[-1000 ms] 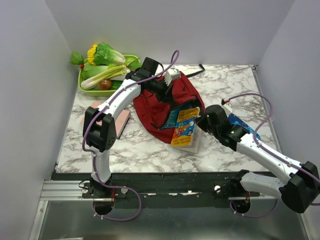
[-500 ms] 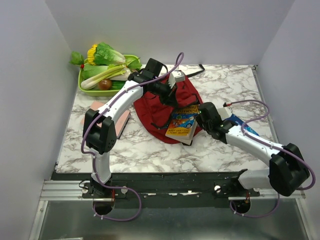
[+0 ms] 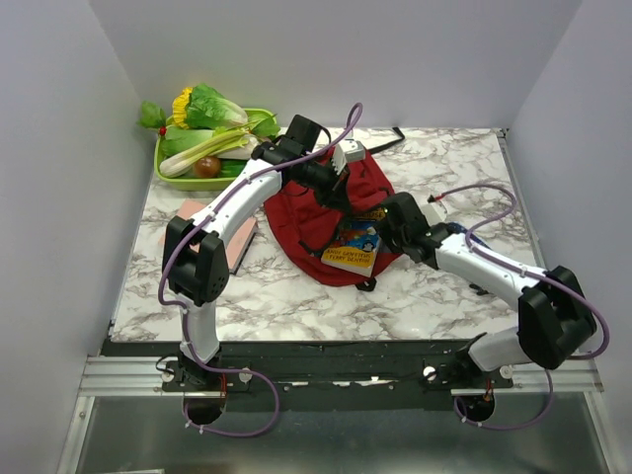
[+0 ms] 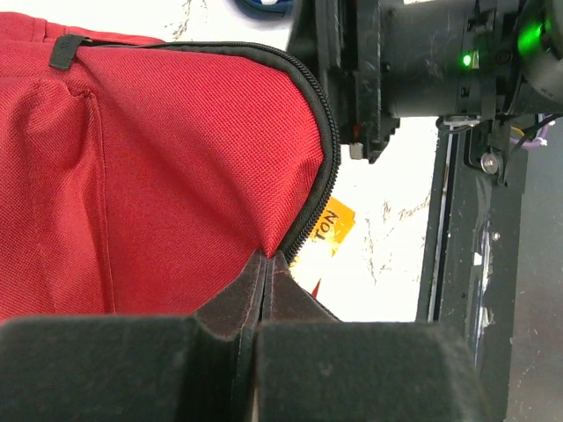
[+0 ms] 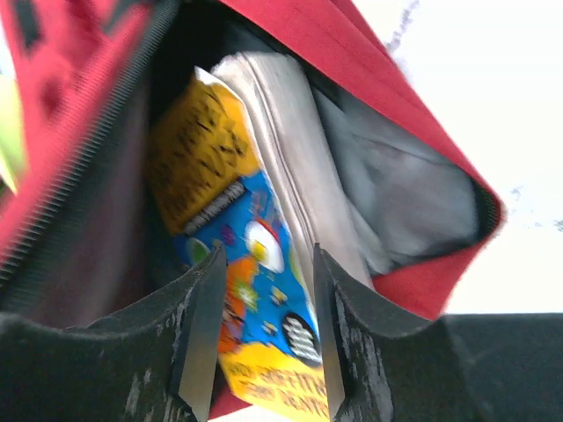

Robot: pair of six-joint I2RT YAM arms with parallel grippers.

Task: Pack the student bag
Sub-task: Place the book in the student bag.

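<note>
The student bag (image 3: 308, 212), dark red, lies at mid-table with its mouth facing right. My left gripper (image 3: 334, 178) is shut on the bag's zipper edge (image 4: 325, 176), and its tip (image 4: 266, 259) pinches the red fabric and holds the mouth up. A colourful book (image 3: 355, 247) lies half inside the opening. My right gripper (image 3: 387, 229) is at the mouth. Its jaws (image 5: 268, 259) stand apart, with the book's blue and yellow cover (image 5: 246, 229) between them. The grey lining (image 5: 387, 185) of the bag shows beside the book.
A green tray (image 3: 161, 175) of toy vegetables stands at the back left. A pink flat item (image 3: 237, 237) lies left of the bag, beside the left arm. A black strap (image 3: 395, 133) trails behind the bag. White walls enclose three sides.
The right arm has pushed the book leftward into the bag's mouth, then its jaws have come apart. The left gripper has kept hold of the bag's edge.
</note>
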